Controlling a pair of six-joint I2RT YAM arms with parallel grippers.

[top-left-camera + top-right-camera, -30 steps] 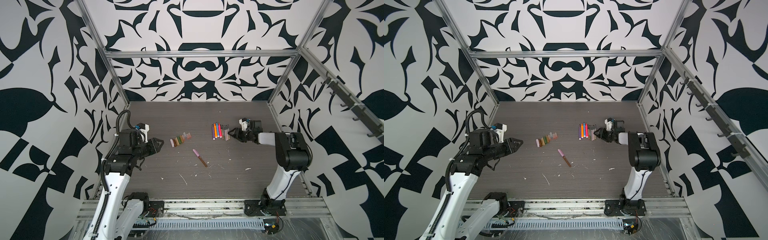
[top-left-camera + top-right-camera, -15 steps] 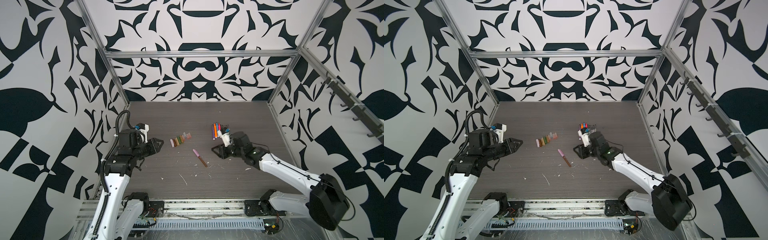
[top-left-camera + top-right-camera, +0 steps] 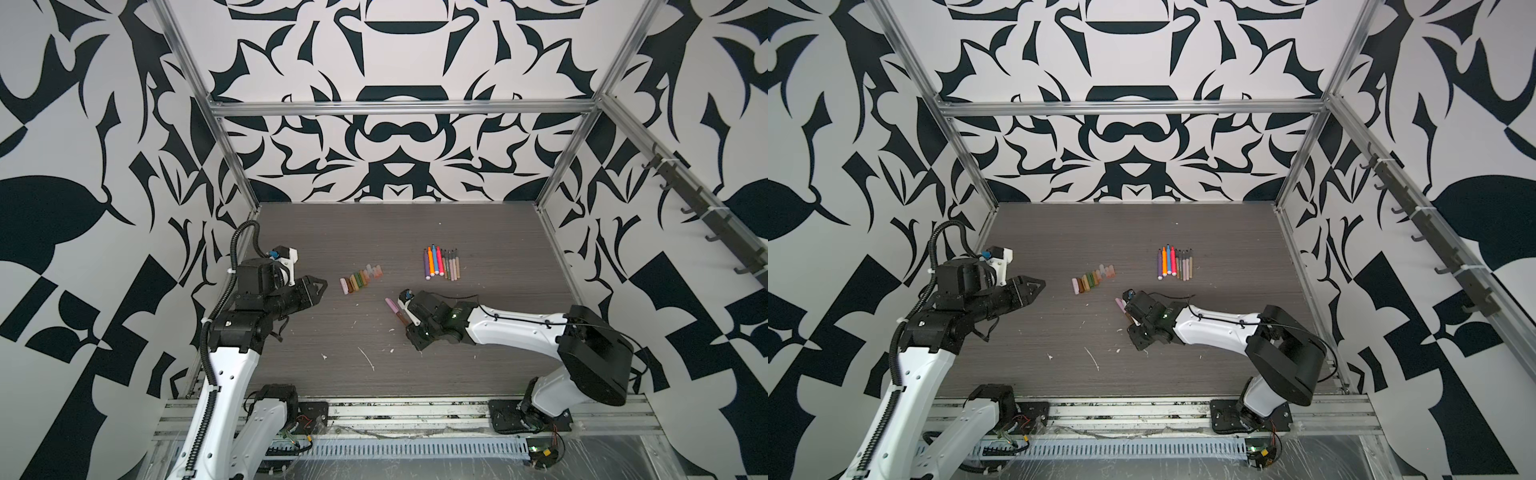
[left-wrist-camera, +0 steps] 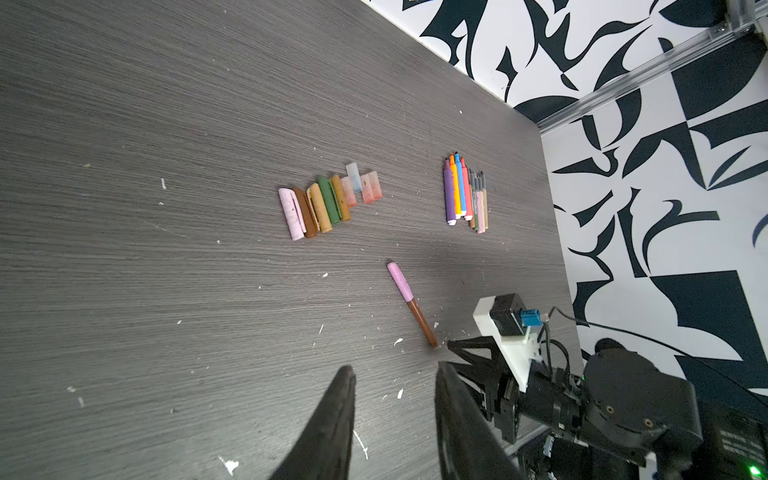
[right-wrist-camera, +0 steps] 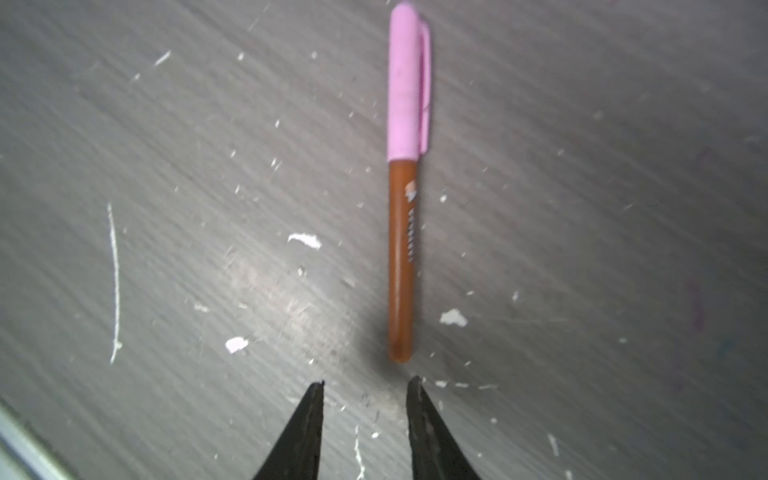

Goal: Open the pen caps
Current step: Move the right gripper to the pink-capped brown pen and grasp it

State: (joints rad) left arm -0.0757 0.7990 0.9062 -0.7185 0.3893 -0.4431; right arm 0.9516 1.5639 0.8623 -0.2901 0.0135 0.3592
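A brown pen (image 5: 402, 257) with a lilac-pink cap (image 5: 405, 83) lies alone mid-table, capped. My right gripper (image 5: 365, 382) is open and empty, its tips just short of the pen's brown end and not touching it; the left wrist view shows this gripper (image 4: 444, 353) low over the table. A row of loose pen caps (image 3: 359, 280) lies left of centre, and a row of uncapped pens (image 3: 441, 264) lies further back right. My left gripper (image 3: 322, 286) hovers at the left, open with a narrow gap and holding nothing, pointing toward the caps.
White flecks of debris (image 3: 368, 357) dot the dark wood-grain table (image 3: 332, 232). Patterned walls and aluminium frame posts (image 3: 552, 232) close in the sides and back. The arm bases stand on the front rail (image 3: 395, 409).
My right arm has swung from beside the uncapped pens at the back right forward to the capped pen's brown end, and its jaws have narrowed. The left arm has not moved.
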